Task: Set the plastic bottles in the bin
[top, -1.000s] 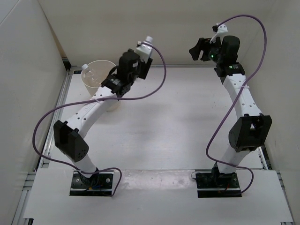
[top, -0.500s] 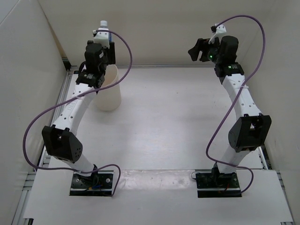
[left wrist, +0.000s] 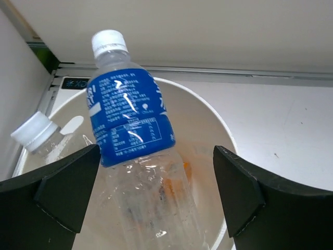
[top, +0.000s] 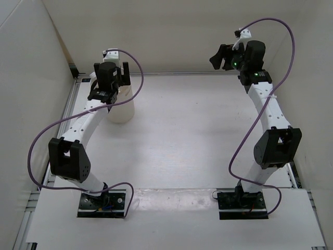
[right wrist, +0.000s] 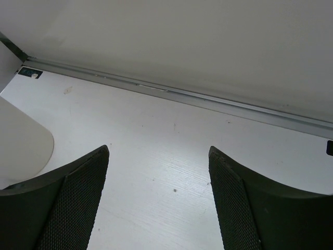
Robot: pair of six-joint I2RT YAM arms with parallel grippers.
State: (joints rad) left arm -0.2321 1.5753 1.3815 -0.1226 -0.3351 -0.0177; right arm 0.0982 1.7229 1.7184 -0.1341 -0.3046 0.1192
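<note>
Leaning over the mouth of the bin (left wrist: pixel 200 135), the blue bottle (left wrist: pixel 130 120) sits cap-up and tilted, its clear lower half already below the rim. It lies between the fingers (left wrist: pixel 62 192) of the left gripper (left wrist: pixel 156 156), which stand spread as wide as they go. There is daylight on both sides, so neither finger has hold of it. I take it to be loose and dropping in. The arm is placed right above the opening, I'd guess, so the bottle can only go down inside.

The bottle is thin, clear plastic, ribbed and glinting, with a glossy blue label wrapped round its upper body and a ridged white cap. A second bottle (left wrist: pixel 39 138), unlabelled with the same white cap, lies against the bin's left wall. Deeper in shows a blurred orange shape (left wrist: pixel 186 169), likely the small orange one, though I can't make it out clearly. The bin itself is smooth, cream, round and plain-walled.

Across the table (right wrist: pixel 156 135), the right gripper (right wrist: pixel 158 156) hangs near the back rail (right wrist: pixel 208 104). Its dark, fine-textured fingers are parted, with nothing between them and only bare matte white surface beneath. It looks parked well clear of the left arm's work.
</note>
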